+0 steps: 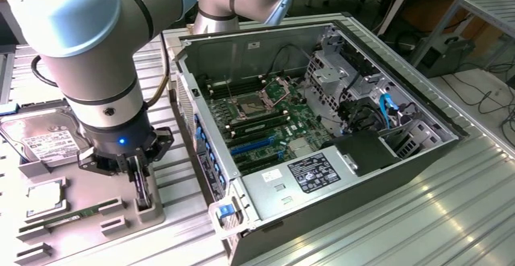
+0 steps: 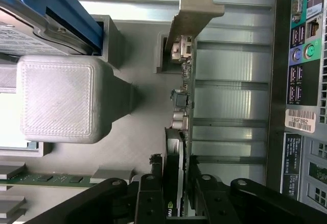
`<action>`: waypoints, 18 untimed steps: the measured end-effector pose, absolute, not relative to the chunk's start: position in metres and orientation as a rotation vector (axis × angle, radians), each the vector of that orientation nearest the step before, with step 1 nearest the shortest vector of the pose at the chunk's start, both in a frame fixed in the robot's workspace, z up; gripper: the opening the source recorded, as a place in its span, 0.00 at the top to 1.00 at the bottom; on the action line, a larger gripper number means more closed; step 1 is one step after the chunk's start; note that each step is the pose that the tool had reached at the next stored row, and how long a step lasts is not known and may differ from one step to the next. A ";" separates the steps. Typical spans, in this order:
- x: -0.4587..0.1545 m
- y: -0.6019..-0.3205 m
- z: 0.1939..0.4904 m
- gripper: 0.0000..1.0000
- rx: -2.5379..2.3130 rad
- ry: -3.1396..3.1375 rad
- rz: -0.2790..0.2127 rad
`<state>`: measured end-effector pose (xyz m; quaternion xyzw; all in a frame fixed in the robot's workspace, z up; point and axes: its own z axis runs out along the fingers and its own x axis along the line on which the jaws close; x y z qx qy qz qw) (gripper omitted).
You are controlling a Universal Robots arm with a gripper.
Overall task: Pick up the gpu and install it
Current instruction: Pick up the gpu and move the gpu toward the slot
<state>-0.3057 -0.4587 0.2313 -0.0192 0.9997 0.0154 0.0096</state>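
Note:
The gpu (image 1: 142,195) stands on edge in a slot of the grey holder tray (image 1: 153,215), at the exterior view's left. My gripper (image 1: 139,178) reaches down over it, one finger on each side. In the wrist view the dark card (image 2: 182,99) runs away from me, with its pale metal bracket (image 2: 193,9) at the far end. The black fingers (image 2: 152,193) sit against both faces of the card near its end, so the gripper (image 2: 176,188) is shut on it. The card still rests in its holder.
An open computer case (image 1: 418,157) lies beside the tray, its motherboard with blue slots (image 1: 253,146) exposed. A hard drive (image 1: 44,136), a processor (image 1: 40,196) and a green memory stick (image 1: 69,218) sit on the tray. The case's rear ports (image 2: 301,55) lie close to the card.

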 end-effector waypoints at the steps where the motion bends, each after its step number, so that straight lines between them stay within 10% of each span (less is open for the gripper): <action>1: -0.306 -0.459 0.231 0.73 -0.060 3.122 0.048; 18: -0.306 -0.459 0.231 0.73 -0.060 3.121 0.048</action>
